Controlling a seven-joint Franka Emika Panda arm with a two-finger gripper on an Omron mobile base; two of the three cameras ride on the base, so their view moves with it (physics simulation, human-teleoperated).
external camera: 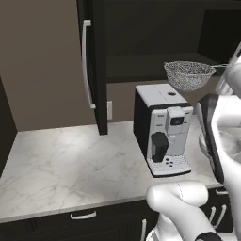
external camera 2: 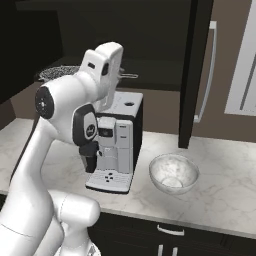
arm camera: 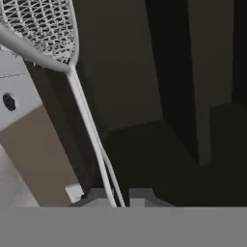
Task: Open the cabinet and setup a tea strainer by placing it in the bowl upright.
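Observation:
The black cabinet stands open, its door (external camera: 96, 66) swung out to the left and another door (external camera 2: 192, 75) to the right. The tea strainer (external camera: 189, 74) hangs level in the air, mesh basket open upward, higher than the coffee machine and in front of the cabinet shelf. My gripper (arm camera: 118, 197) is shut on the end of its thin handle (arm camera: 89, 130), and the mesh (arm camera: 38, 24) shows at the upper left of the hand view. From the right, the gripper (external camera 2: 121, 75) holds the handle beside the arm. The marbled bowl (external camera 2: 174, 173) sits on the counter, right of the machine.
A white and black coffee machine (external camera: 164, 132) stands on the marble counter (external camera: 70, 160), lower than the strainer and behind it. The open door with its silver bar handle (external camera: 86, 63) juts out over the counter. Black drawers (external camera: 84, 215) run below the counter edge.

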